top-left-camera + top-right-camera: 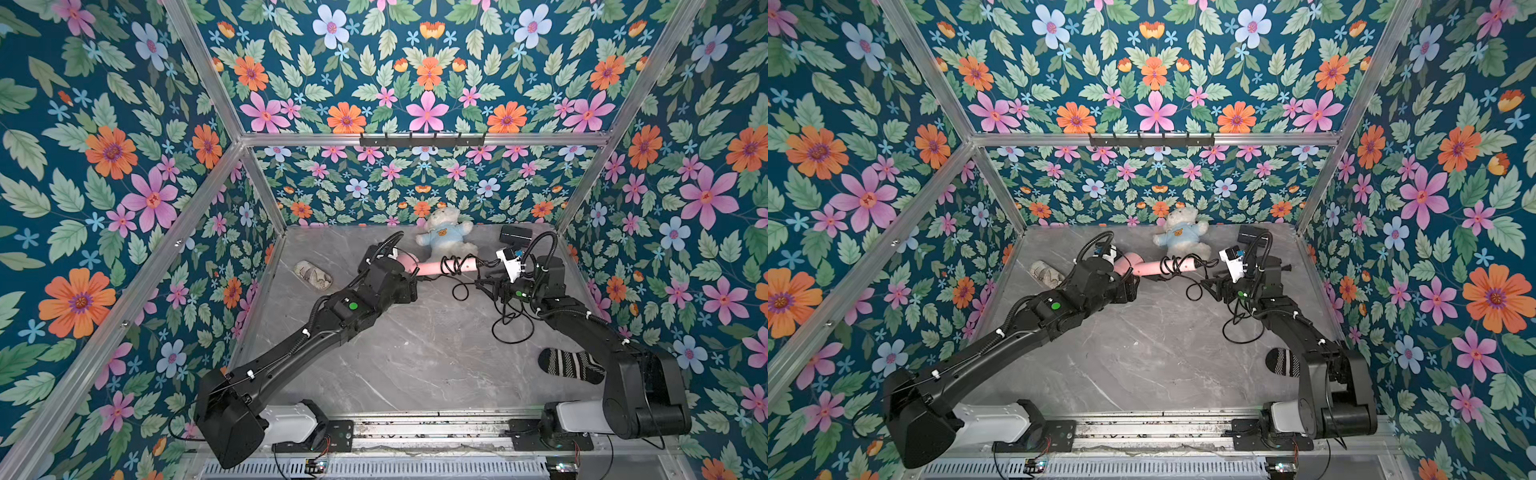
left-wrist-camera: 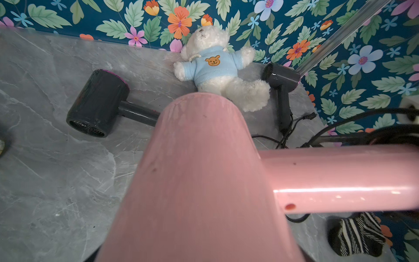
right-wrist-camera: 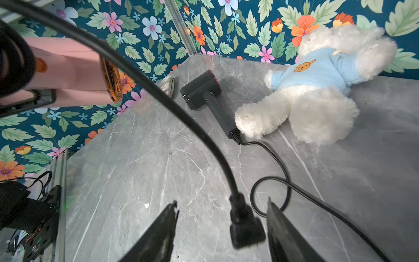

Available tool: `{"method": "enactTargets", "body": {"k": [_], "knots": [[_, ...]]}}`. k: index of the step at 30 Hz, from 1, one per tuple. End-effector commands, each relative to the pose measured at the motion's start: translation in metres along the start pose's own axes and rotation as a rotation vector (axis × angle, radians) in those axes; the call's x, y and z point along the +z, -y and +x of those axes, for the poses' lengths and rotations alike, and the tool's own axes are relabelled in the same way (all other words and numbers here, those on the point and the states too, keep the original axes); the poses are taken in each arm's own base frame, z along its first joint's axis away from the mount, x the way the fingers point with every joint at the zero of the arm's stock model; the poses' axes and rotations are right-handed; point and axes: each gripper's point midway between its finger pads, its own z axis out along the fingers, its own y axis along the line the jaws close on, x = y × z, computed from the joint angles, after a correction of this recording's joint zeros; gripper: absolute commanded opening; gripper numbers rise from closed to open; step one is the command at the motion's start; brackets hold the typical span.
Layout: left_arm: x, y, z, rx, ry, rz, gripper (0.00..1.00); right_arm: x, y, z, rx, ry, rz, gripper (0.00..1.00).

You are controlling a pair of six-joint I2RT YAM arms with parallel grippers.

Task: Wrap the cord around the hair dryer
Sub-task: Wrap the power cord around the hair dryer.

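Note:
My left gripper (image 1: 411,274) is shut on the head of the pink hair dryer (image 1: 432,268) and holds it above the table; the dryer fills the left wrist view (image 2: 204,170) and hides the fingers. The black cord (image 1: 455,264) is looped a few times around the pink handle. From there it arcs across the right wrist view (image 3: 181,113) down to its plug (image 3: 246,226). The plug hangs between the fingers of my right gripper (image 3: 221,202), which stands open and touches neither side of it. In both top views the right gripper (image 1: 1206,284) sits just beyond the handle's end.
A white teddy bear (image 1: 444,232) in a blue shirt lies at the back. A dark grey hair dryer (image 1: 515,235) lies back right, another (image 2: 97,104) under my left arm. Its loose cord (image 1: 511,328) curls on the marble. A striped sock (image 1: 569,365) and a small patterned shoe (image 1: 313,276) also lie there.

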Motion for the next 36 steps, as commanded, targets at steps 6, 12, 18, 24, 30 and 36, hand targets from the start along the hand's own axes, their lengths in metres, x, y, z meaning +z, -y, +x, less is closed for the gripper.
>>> {"method": "enactTargets", "body": {"k": [6,12,18,24,30,36], "knots": [[-0.007,0.017,-0.016,-0.021,0.045,0.078,0.00,0.013,0.017,-0.005,-0.007,0.000,0.018,0.62],[-0.008,0.015,-0.016,-0.029,0.052,0.073,0.00,0.015,0.016,0.003,0.031,-0.012,-0.002,0.19],[-0.006,0.016,-0.014,-0.034,0.047,0.087,0.00,0.016,0.020,0.008,0.074,-0.035,0.015,0.00],[0.008,0.001,0.001,-0.019,0.004,0.036,0.00,0.005,0.023,-0.007,0.012,-0.084,0.155,0.00],[0.031,-0.024,0.016,-0.079,-0.041,0.029,0.00,-0.022,0.007,-0.035,-0.261,-0.147,0.468,0.00],[0.056,-0.045,0.030,-0.142,-0.082,0.015,0.00,-0.025,-0.058,-0.047,-0.494,-0.186,0.446,0.00]]}}
